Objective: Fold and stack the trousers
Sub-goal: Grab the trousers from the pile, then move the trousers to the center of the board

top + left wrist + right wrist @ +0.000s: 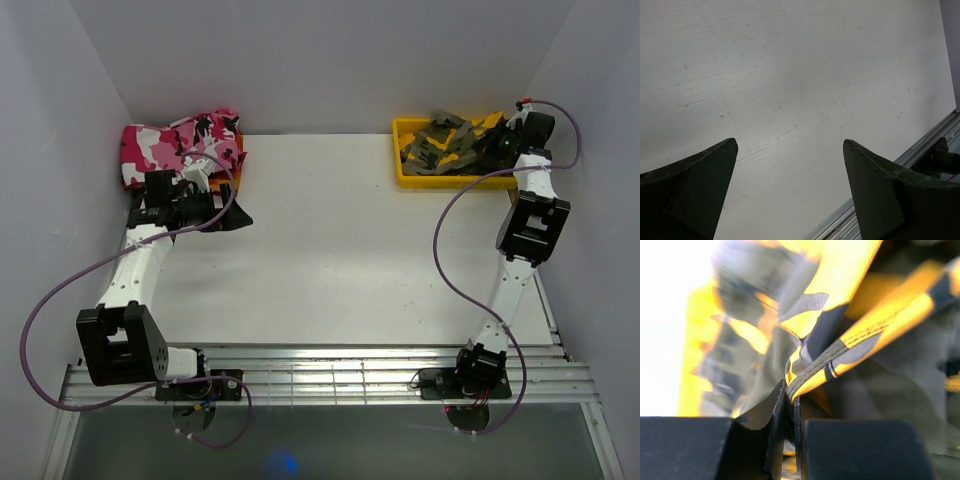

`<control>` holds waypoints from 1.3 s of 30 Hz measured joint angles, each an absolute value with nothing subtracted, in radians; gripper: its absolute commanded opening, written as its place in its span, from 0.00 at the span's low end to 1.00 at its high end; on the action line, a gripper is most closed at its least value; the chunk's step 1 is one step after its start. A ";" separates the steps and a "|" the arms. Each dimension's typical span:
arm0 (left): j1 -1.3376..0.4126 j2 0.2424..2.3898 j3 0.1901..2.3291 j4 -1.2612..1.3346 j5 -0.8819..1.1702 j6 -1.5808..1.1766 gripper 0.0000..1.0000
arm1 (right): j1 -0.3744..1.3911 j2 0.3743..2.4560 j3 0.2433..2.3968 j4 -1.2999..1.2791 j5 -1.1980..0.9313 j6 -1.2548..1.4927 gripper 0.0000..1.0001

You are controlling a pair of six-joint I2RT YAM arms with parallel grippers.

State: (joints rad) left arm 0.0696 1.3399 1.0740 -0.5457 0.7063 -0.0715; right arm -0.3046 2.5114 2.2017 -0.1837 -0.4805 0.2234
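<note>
My right fingers [776,432] are clamped onto a seamed edge of the trousers [840,357], heaped in the yellow bin [440,181] (soft, limp, light; thick seams should hold best). My left fingers [700,185] are spread wide and empty.

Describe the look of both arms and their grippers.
Both the left arm and the right arm have white tubular links between boxy black joint housings. A purple cable loops along each. The left gripper has dark, wedge-shaped fingers; the right gripper has flat black ones.
</note>
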 measured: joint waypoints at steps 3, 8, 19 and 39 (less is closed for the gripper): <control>0.070 1.340 1.074 -0.546 0.707 -0.072 0.98 | -0.304 2.430 2.175 -0.128 -0.505 0.319 0.08; 0.070 1.335 1.074 -0.546 0.703 -0.070 0.98 | -0.295 2.262 2.150 -0.006 -0.508 0.433 0.08; 0.070 1.285 1.074 -0.546 0.679 -0.074 0.98 | -0.281 2.038 2.133 0.110 -0.508 0.543 0.08; 0.070 1.129 1.069 -0.430 0.781 -0.166 0.98 | -0.102 1.748 2.224 0.323 -0.309 0.376 0.08</control>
State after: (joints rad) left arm 0.0696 1.1294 1.0691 -0.4305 0.7807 -0.1658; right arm -0.1024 1.7477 2.2238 0.3225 -0.3092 0.3763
